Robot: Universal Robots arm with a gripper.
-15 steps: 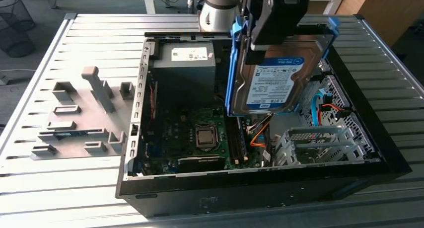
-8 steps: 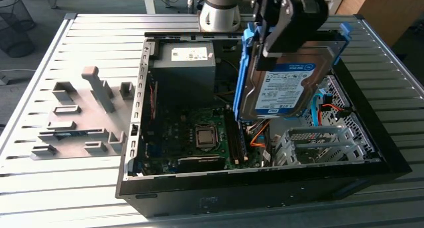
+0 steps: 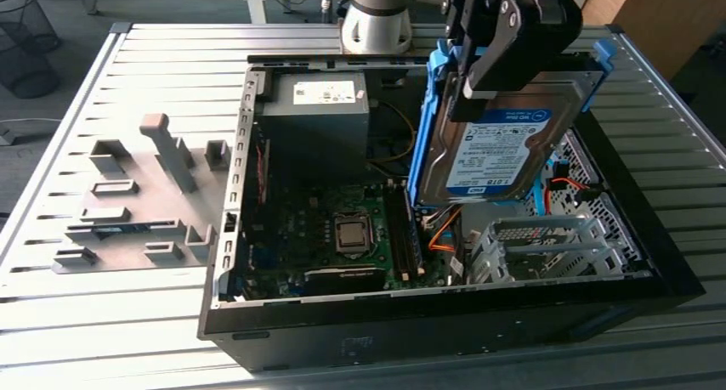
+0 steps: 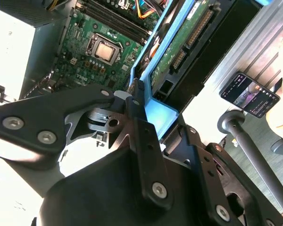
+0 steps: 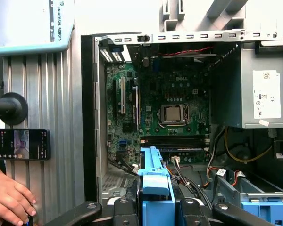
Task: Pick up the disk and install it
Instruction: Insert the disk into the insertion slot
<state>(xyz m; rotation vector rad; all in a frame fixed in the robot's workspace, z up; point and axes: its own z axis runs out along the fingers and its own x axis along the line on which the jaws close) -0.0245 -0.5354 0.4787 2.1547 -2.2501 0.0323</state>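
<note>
Disk (image 3: 499, 148) hangs over the open computer case (image 3: 454, 322), gripped at its upper end by the gripper (image 3: 474, 97). Its long axis is steep, close to upright. The top leans toward the far side of the case and the bottom edge points down into the interior. The white-and-blue label faces the exterior camera, and the blue frame (image 3: 428, 127) runs along both long sides. In the second wrist view the green circuit-board face (image 4: 179, 47) and its connectors show on the other side. The jaws are closed on the blue frame at the disk's end, with a black finger (image 5: 127, 209) pressed against each side of the plastic.

In the exterior view, a silver drive cage (image 3: 545, 245) sits inside the case's near wall, below the disk and toward the exterior view's right. The motherboard (image 3: 329, 228) and its processor socket (image 3: 353, 234) lie flat beside it. Orange and red cables (image 3: 562, 186) run just behind the disk's lower corner. Farther back is the grey power supply (image 3: 318, 110), and beyond the case is the arm's base (image 3: 375, 20).

A grey fixture plate (image 3: 136, 203) with upright blocks lies on the slatted metal table (image 3: 68, 322) to the exterior view's left. In the first wrist view, a phone (image 5: 20, 144) is visible outside the case, with a person's hand (image 5: 9, 200) near it.
</note>
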